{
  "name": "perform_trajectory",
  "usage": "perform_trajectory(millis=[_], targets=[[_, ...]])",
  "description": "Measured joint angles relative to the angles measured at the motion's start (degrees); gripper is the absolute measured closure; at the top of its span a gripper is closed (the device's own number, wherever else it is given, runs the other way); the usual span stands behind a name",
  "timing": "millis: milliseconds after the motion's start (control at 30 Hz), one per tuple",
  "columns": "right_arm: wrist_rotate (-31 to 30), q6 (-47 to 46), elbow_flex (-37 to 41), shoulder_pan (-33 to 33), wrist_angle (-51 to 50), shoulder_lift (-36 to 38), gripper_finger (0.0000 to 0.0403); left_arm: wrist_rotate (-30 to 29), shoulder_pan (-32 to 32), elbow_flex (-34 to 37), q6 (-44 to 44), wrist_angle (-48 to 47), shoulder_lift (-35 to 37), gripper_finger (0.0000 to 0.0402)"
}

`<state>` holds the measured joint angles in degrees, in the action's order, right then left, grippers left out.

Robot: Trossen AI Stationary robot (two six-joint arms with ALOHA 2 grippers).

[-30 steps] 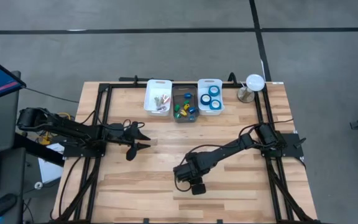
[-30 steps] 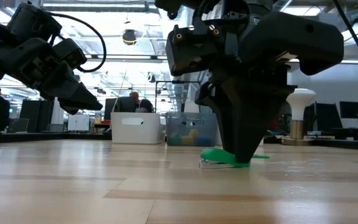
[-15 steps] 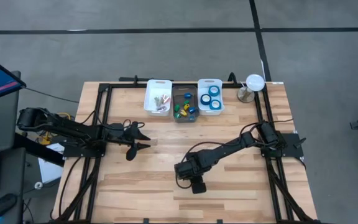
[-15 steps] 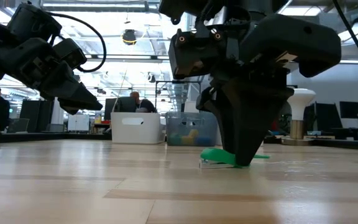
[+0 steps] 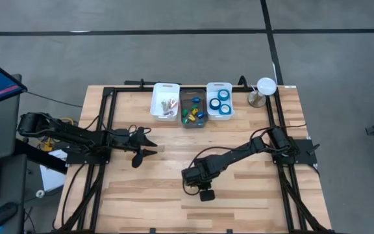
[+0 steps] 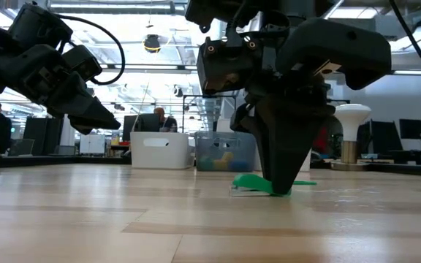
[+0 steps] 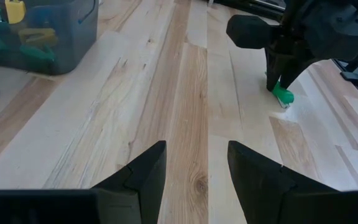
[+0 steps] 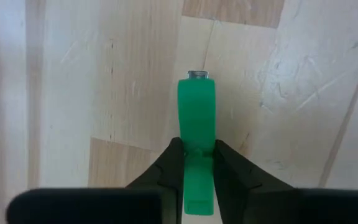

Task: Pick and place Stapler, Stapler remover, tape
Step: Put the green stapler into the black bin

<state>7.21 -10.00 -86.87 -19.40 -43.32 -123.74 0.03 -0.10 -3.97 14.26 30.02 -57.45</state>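
Clamping the green stapler [image 8: 196, 118] between its fingers, the right tool [image 8: 194, 167] sits low on the table [image 5: 252, 195], so the lift hasn't begun. Left tool [image 7: 194, 165] waits apart w/ fingers spread, holding nothing. Tape [image 5: 223, 101] already lies in a far bin [image 5: 219, 86]; stapler's carry to the bins is left.

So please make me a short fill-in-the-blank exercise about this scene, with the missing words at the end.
1. The right gripper has its fingers closed on a small ____ stapler.
2. The stapler rests on the wooden ____.
3. The tape rolls lie in the white bin nearest the ____.
4. The left gripper hangs over bare table with its fingers ____.

Missing words: green; table; lamp; open
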Motion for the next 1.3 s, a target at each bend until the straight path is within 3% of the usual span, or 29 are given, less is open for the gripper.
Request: perform_trajectory(millis=[233,667,1033,1300], targets=[[0.43,-0.39,-2.27,0.88,-3.2,-0.1,0.033,0.01,0.0,0.0,0.0,0.0,0.0,0.0239],[-2.86,6.06,-12.64,4.6,-13.81,-0.13,0.0344,0.01,0.0,0.0,-0.01,-0.02,0.0,0.0239],[-8.18,15.25,-22.16,12.04,-26.18,-0.02,0.0345,0.01,0.0,0.0,-0.02,-0.16,0.0,0.0239],[-13.68,21.42,-27.19,20.0,-29.13,0.04,0.0345,0.01,0.0,0.0,-0.26,-0.31,0.0,0.0239]])
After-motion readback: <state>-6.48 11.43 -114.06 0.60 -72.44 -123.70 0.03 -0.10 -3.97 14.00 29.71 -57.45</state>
